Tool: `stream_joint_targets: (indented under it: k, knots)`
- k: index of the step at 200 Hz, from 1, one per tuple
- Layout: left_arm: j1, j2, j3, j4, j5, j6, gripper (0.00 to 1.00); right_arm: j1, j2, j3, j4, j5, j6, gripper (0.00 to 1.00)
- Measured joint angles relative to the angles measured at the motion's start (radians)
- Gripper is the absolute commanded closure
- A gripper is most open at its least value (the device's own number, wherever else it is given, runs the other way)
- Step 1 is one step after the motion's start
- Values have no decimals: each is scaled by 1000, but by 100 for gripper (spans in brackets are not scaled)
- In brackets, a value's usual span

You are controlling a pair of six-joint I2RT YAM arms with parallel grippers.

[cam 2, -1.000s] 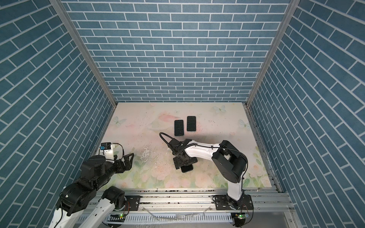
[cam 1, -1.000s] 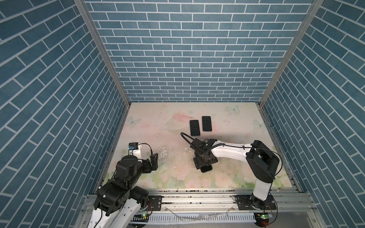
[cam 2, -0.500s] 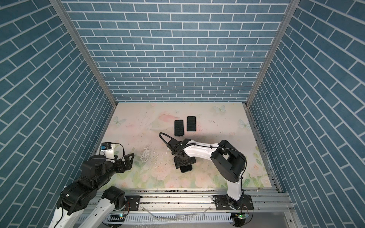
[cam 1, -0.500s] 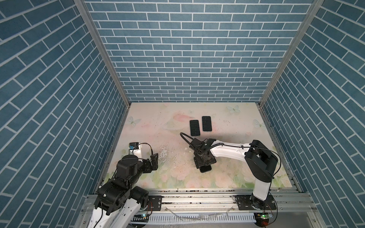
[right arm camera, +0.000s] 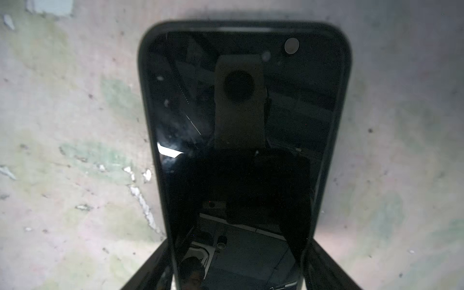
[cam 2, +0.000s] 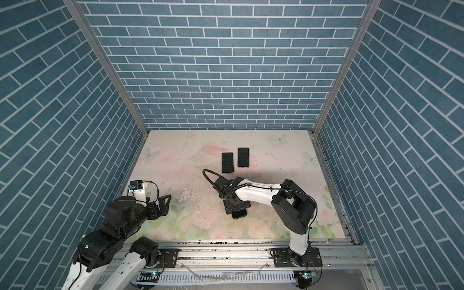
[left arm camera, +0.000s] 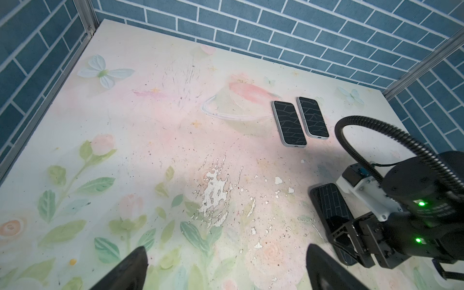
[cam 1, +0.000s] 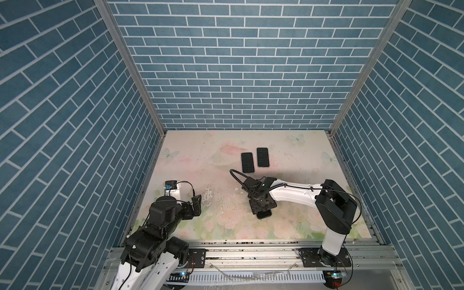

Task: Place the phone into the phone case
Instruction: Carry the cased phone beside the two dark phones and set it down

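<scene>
Blue brick walls (cam 1: pixel 238 75), floral tabletop (cam 1: pixel 195 160) w/ chips (left arm camera: pixel 214 195)

White-black right arm (cam 1: pixel 293 195) (ribbed cable (left arm camera: pixel 401 140))

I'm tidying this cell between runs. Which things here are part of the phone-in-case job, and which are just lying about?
In the job: phone with dark case around it; right gripper astride it.
Apparently lying about: rear phone and twin side by side, untouched; left gripper, open, holding nothing.
</scene>
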Motion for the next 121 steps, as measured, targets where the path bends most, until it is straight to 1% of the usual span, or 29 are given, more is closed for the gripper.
stream_joint_targets:
  k: [18,37,77,97,121]
  knots:
    - [0,4,0,0,0,0,0,-33,-42,-11,-3,10,-3,32]
    - [0,4,0,0,0,0,0,-94,-80,-21,-6,19,-23,32]
    - [0,4,0,0,0,0,0,-267,-106,-14,-35,35,-109,33]
    - [-1,4,0,0,0,0,0,-357,-95,37,-63,42,-164,33]
    - [-1,4,0,0,0,0,0,-453,-40,142,-62,42,-217,33]
